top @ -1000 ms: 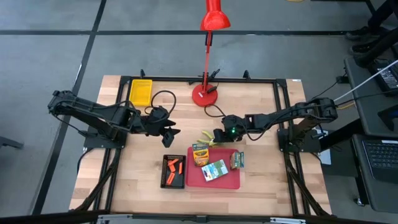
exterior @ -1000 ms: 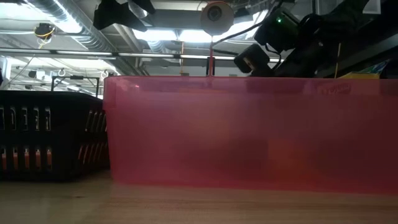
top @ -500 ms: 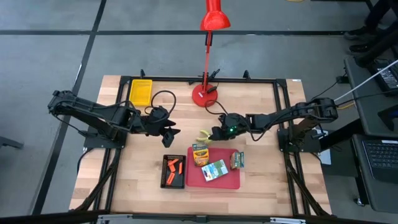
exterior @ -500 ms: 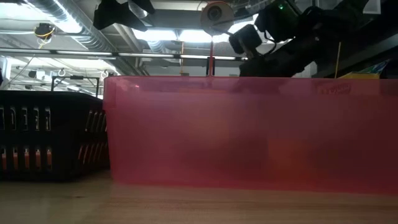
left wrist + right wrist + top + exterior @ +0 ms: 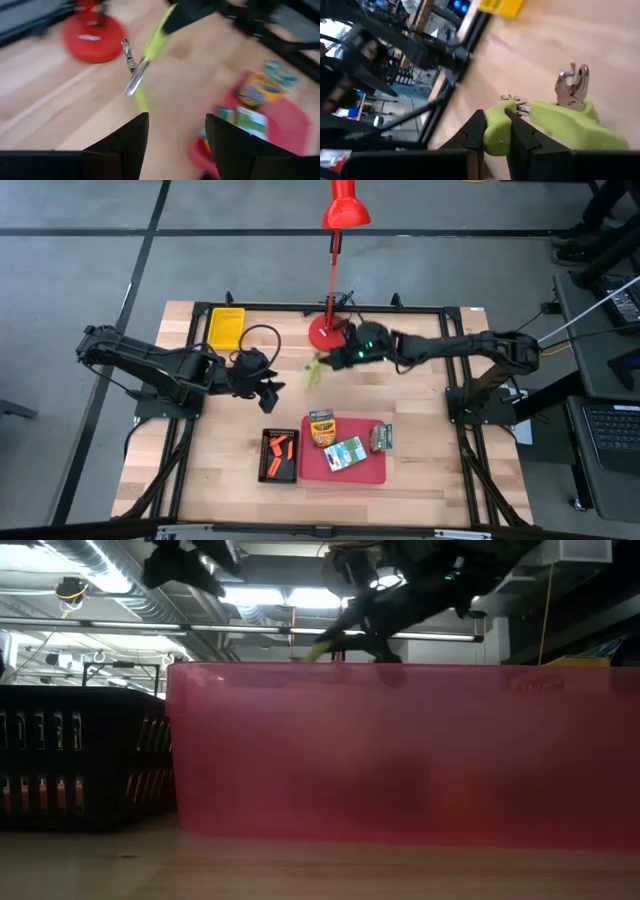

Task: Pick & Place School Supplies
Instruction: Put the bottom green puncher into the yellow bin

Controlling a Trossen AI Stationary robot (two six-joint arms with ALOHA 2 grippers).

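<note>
My right gripper point(image 5: 335, 360) hovers just in front of the red lamp's base and is shut on the yellow-green scissors-like tool point(image 5: 314, 371), which shows as a blur in the low view point(image 5: 320, 648). My left gripper point(image 5: 268, 386) waits open left of it. In the left wrist view the tool point(image 5: 150, 47) hangs beyond my open gripper point(image 5: 175, 145). Three crayon boxes point(image 5: 321, 427) point(image 5: 345, 452) point(image 5: 381, 437) lie flat in the red tray point(image 5: 372, 471). Orange sticks point(image 5: 281, 446) lie in the black tray point(image 5: 268, 470). My right gripper pinches one yellow-green handle limb point(image 5: 496, 129) of the tool between its two fingers point(image 5: 474, 136). The fingers come from the table's right side, slanting slightly down. The tool is lifted clear of the table. Its other limb point(image 5: 570, 125) and metal end point(image 5: 573, 85) stick out past the fingertips.
The red lamp point(image 5: 328, 332) stands on its round base just beyond my right gripper, its pole rising at the far edge. A yellow tray point(image 5: 226, 327) sits at the far left corner. Bare wood point(image 5: 230, 440) lies left of the black tray.
My right gripper has taken the scissors-like tool off the table beside the red tray. It has risen and swung toward the far left, ending next to the lamp base. The tool has gone from lying on the wood to hanging clear.
</note>
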